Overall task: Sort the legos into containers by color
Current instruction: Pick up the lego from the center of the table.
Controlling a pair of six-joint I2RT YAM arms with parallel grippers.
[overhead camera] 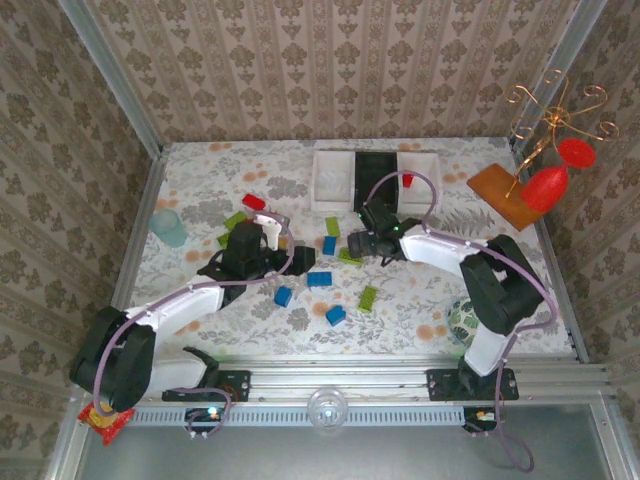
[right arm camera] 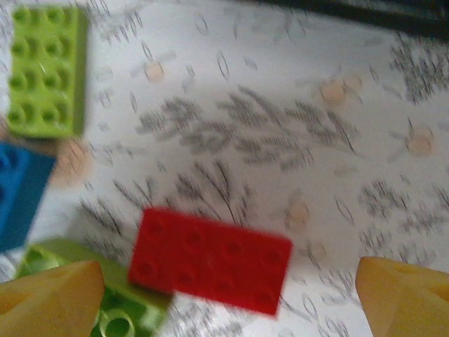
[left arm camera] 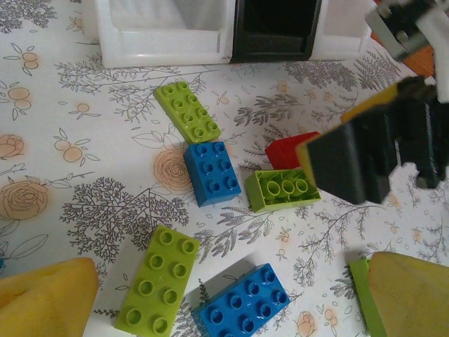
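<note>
Red is the colour in hand: a red lego (right arm camera: 210,260) lies flat on the floral desk (right arm camera: 280,140), low in the middle of the right wrist view. It sits between the right arm's yellow fingertips (right arm camera: 49,295) and just beside an upturned lime lego (right arm camera: 116,316); whether the two touch I cannot tell. The right jaws stand open, clear of the brick on both sides, and the view is blurred. The left jaws are open too and grip nothing. Their fingertips (left arm camera: 42,298) show in the lower corners of the left wrist view, over loose lime and blue legos (left arm camera: 212,172).

In the overhead view the three containers stand side by side at upper centre: white (overhead camera: 333,200), black (overhead camera: 375,165), white (overhead camera: 428,175). The right-hand white one seems to hold a red piece (overhead camera: 407,180).

I judge the step to be the pick. The next move calls for lowering squarely over the red lego, closing without dragging the lime one, then carrying it to that right-hand white container.
</note>
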